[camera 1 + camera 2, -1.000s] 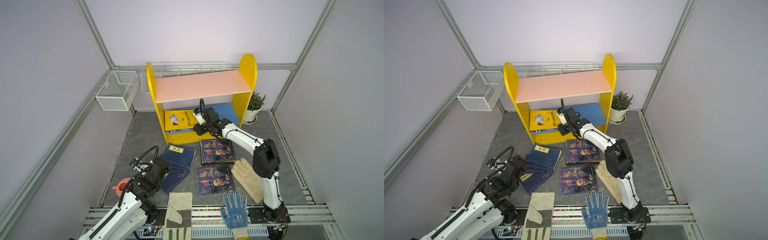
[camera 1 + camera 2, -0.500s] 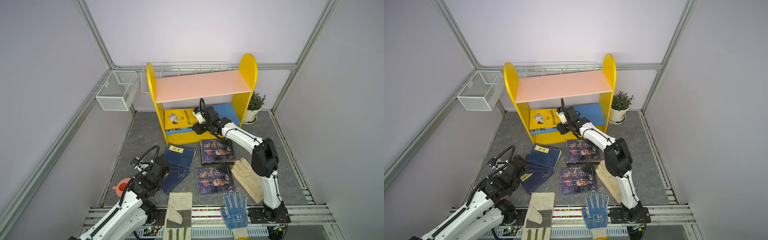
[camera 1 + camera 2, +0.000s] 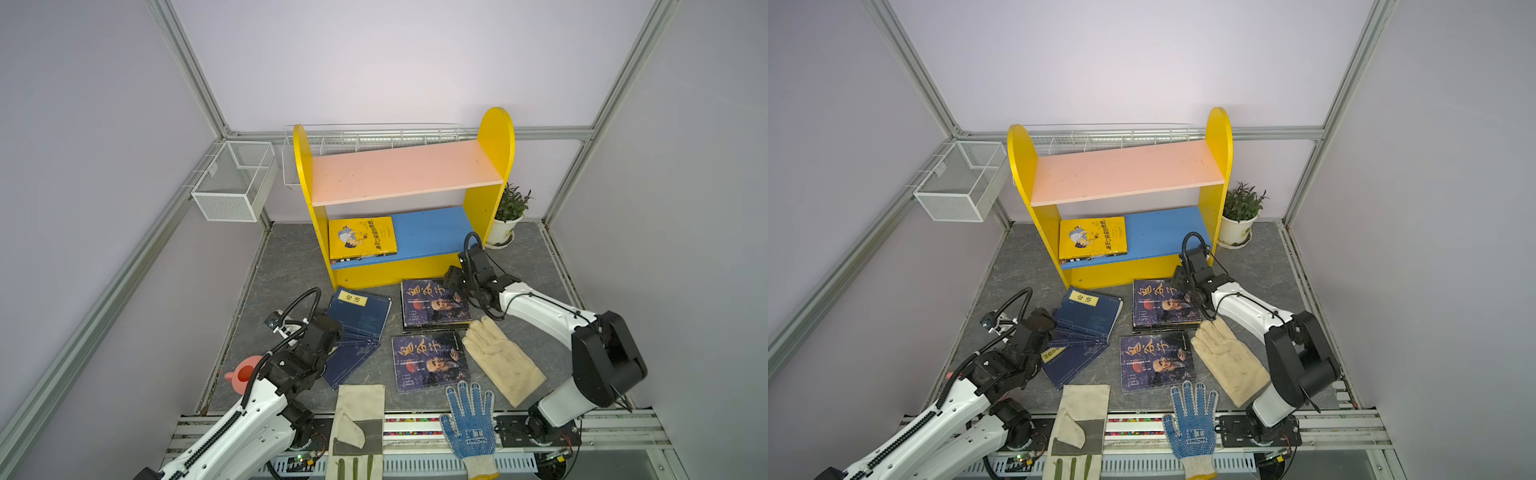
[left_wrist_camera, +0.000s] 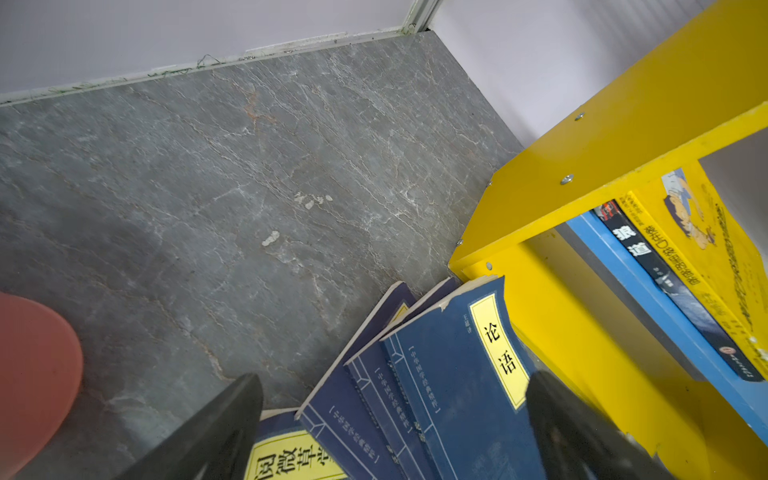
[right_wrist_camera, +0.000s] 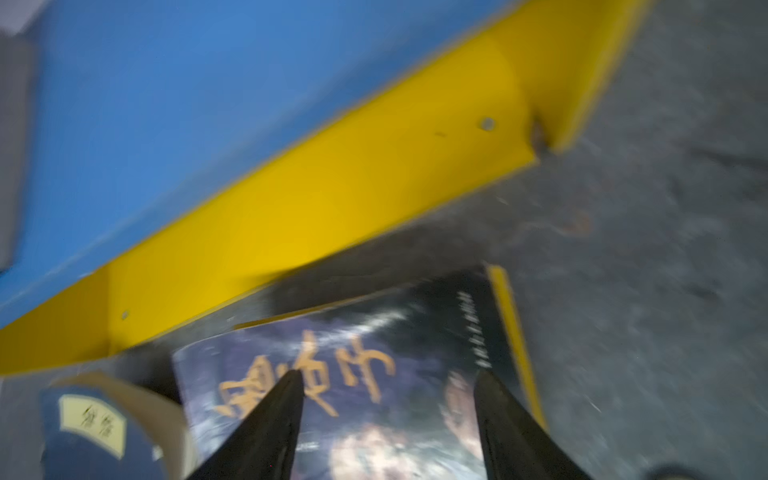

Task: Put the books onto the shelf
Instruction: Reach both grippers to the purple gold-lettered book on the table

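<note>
Hovering my right gripper (image 3: 452,281), jaws apart and empty, over the purple book (image 3: 432,307) lying flat before the shelf (image 3: 395,272). It looks thin, glossy and floppy; I'd pinch its edge near the spine.

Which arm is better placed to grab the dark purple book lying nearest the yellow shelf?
Right. The right gripper, open and empty, hangs over that dark purple book; the left gripper is over the fanned navy paperbacks.

A grey marbled floor (image 3: 291,257) is being enclosed by pale lilac walls (image 3: 374,62) and metal rails (image 3: 614,83). A white wire basket (image 3: 232,183) is being carried on a rail, well left of the potted plant (image 3: 511,203).
</note>
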{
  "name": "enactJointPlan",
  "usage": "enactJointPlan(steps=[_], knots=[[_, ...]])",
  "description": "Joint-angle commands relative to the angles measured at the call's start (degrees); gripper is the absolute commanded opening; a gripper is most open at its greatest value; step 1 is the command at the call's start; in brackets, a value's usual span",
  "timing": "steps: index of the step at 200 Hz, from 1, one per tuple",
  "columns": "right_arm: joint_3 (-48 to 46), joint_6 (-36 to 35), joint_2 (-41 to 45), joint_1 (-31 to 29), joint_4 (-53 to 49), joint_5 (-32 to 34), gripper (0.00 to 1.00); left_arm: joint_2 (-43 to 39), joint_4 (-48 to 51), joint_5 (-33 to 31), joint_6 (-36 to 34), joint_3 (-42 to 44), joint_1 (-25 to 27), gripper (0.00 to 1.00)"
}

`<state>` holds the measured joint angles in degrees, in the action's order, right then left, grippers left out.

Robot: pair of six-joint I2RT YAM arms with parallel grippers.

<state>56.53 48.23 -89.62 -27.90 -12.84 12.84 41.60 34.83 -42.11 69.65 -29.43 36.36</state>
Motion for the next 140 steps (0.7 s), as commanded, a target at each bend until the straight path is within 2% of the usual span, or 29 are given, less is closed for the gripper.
enactJointPlan(steps=[1,23,41,59,86,104,140], knots=[[-2.5,14.0,2.1,0.2,-3.5,2.5,0.68,3.2,-7.7,4.0,-6.9,1.3,-0.3,0.99],[-2.6,7.3,2.3,1.1,-3.9,0.1,0.68,8.9,-16.7,11.5,-16.5,0.7,-0.2,0.99],[-1.0,-1.5,1.1,1.6,-4.8,-4.3,0.67,15.7,-22.8,17.7,-22.4,-1.0,0.7,1.00],[0.0,-7.1,0.6,1.7,-8.5,-4.3,0.66,22.9,-26.4,20.3,-26.8,-4.2,3.9,0.99],[-2.0,-9.4,2.1,3.0,-9.2,-4.1,0.66,33.6,-29.6,26.5,-33.3,-10.7,7.7,0.99],[-1.9,-11.3,1.7,3.5,-9.5,-5.4,0.65,39.4,-28.2,31.3,-35.3,-15.5,7.9,0.99],[-1.3,-14.6,0.0,3.7,-9.2,-8.1,0.63,48.0,-32.1,39.4,-37.8,-19.7,7.9,0.99]])
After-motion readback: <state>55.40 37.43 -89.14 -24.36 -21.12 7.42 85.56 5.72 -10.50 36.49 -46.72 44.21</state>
